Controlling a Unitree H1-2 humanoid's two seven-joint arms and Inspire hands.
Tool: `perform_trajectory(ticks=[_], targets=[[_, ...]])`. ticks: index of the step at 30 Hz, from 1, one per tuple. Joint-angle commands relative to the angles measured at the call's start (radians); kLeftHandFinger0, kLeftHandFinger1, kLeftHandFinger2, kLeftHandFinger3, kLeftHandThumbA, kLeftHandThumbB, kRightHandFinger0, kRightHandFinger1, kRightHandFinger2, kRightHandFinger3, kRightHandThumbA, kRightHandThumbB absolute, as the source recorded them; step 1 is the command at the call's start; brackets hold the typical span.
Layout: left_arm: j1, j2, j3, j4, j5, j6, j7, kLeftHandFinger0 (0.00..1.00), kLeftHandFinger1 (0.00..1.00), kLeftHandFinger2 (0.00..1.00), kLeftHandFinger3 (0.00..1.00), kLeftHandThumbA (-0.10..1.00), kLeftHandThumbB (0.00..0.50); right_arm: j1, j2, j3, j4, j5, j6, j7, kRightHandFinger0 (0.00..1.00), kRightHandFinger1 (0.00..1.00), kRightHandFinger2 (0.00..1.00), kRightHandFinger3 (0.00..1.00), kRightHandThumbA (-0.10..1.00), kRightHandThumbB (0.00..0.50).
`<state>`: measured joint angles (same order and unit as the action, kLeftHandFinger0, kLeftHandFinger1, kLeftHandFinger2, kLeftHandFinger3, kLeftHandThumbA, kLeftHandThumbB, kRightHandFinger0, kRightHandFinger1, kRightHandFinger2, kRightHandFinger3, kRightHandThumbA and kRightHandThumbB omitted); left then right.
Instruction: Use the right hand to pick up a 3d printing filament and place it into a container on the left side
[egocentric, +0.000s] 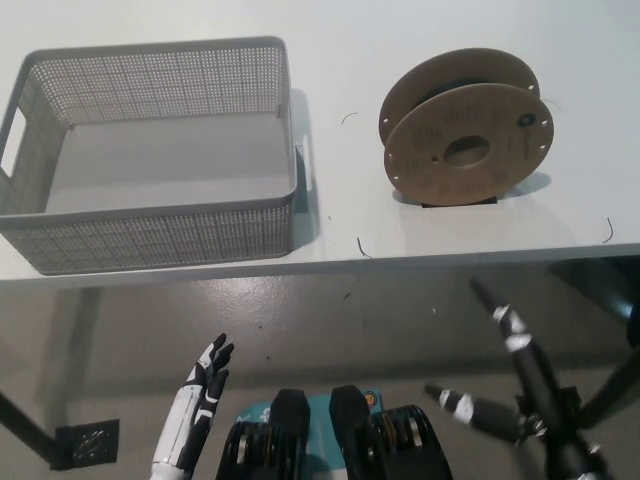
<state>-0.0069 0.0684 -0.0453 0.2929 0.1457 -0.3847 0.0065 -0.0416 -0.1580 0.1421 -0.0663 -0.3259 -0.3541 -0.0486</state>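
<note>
Nothing is picked up yet. The spool stands on the desk, right of the empty basket. The right robot hand is spread below the desk edge and must be raised toward the spool. The left robot hand rests low, fingers apart.

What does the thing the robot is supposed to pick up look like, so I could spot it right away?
Look at the white table: a grey mesh basket fills its left half. To the basket's right stands the filament spool, upright near the table's front edge. It is the only round thing there, with two brown cardboard discs and a centre hole.
</note>
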Motion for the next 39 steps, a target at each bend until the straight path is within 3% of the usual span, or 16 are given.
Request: perform_trajectory(ticks=[1,3,6,9,10,14,17,18,20,22,24,28,29,33,36,39], targets=[[-0.017,0.011,-0.001,-0.015,0.015,-0.079,0.017,1.0,1.0,1.0,1.0,1.0,0.212,-0.21,-0.145,-0.056,-0.313,-0.123,0.241,0.186,1.0,1.0,1.0,1.0,0.92,0.301],[-0.019,0.015,0.0,-0.018,0.008,-0.077,0.011,1.0,1.0,1.0,1.0,1.0,0.2,-0.296,-0.217,-0.067,-0.357,-0.087,0.351,0.272,1.0,1.0,1.0,1.0,0.85,0.323],[-0.022,0.02,-0.001,-0.018,0.02,-0.076,0.014,1.0,1.0,1.0,1.0,1.0,0.193,-0.476,-0.314,-0.095,-0.309,-0.007,0.423,0.318,1.0,1.0,1.0,1.0,0.78,0.338],[-0.024,0.023,-0.003,-0.014,0.028,-0.08,0.017,1.0,1.0,1.0,1.0,1.0,0.213,-0.579,-0.36,-0.097,-0.267,0.024,0.483,0.348,1.0,1.0,1.0,1.0,0.78,0.349],[-0.024,0.025,-0.006,-0.016,0.032,-0.078,0.016,1.0,1.0,1.0,1.0,1.0,0.216,-0.65,-0.396,-0.091,-0.235,0.008,0.515,0.38,1.0,1.0,1.0,1.0,0.84,0.358],[-0.022,0.028,-0.009,-0.015,0.041,-0.071,0.017,1.0,1.0,1.0,1.0,1.0,0.231,-0.82,-0.446,-0.075,-0.117,0.094,0.59,0.463,1.0,1.0,1.0,1.0,0.77,0.35],[-0.023,0.032,-0.015,-0.013,0.046,-0.068,0.012,1.0,1.0,1.0,1.0,1.0,0.227,-0.92,-0.476,-0.032,-0.006,0.065,0.605,0.524,1.0,1.0,1.0,1.0,0.85,0.377],[-0.024,0.032,-0.015,-0.013,0.043,-0.066,0.009,1.0,1.0,1.0,1.0,1.0,0.229,-0.938,-0.48,-0.02,0.014,0.056,0.607,0.535,1.0,1.0,1.0,1.0,0.86,0.376],[-0.021,0.033,-0.016,-0.016,0.041,-0.064,0.005,1.0,1.0,1.0,1.0,1.0,0.225,-1.002,-0.486,0.014,0.083,0.066,0.662,0.605,1.0,1.0,1.0,1.0,0.93,0.434],[-0.018,0.034,-0.017,-0.02,0.048,-0.063,0.007,1.0,1.0,1.0,1.0,1.0,0.215,-1.052,-0.491,0.057,0.112,0.059,0.727,0.672,1.0,1.0,1.0,1.0,0.95,0.44],[-0.018,0.035,-0.017,-0.02,0.044,-0.065,0.005,1.0,1.0,1.0,1.0,1.0,0.211,-1.093,-0.493,0.088,0.153,0.067,0.749,0.721,1.0,1.0,1.0,1.0,0.95,0.412],[-0.017,0.038,-0.018,-0.02,0.051,-0.067,0.007,1.0,1.0,1.0,1.0,1.0,0.201,-1.166,-0.491,0.144,0.245,0.086,0.777,0.818,1.0,1.0,1.0,1.0,1.0,0.421],[-0.017,0.038,-0.018,-0.02,0.054,-0.065,0.008,1.0,1.0,1.0,1.0,1.0,0.2,-1.189,-0.485,0.148,0.264,0.103,0.819,0.867,1.0,1.0,1.0,1.0,0.99,0.407],[-0.014,0.037,-0.018,-0.019,0.047,-0.069,0.005,1.0,1.0,1.0,1.0,1.0,0.198,-1.269,-0.492,0.213,0.339,0.107,0.824,0.981,1.0,1.0,1.0,1.0,1.0,0.388],[-0.012,0.035,-0.017,-0.022,0.036,-0.062,0.0,1.0,1.0,1.0,1.0,1.0,0.219,-1.343,-0.487,0.275,0.447,0.086,0.802,1.061,1.0,1.0,1.0,1.0,1.0,0.446],[-0.013,0.037,-0.016,-0.02,0.044,-0.065,0.005,1.0,1.0,1.0,1.0,1.0,0.214,-1.403,-0.469,0.307,0.512,0.102,0.818,1.134,1.0,1.0,1.0,1.0,1.0,0.397]])
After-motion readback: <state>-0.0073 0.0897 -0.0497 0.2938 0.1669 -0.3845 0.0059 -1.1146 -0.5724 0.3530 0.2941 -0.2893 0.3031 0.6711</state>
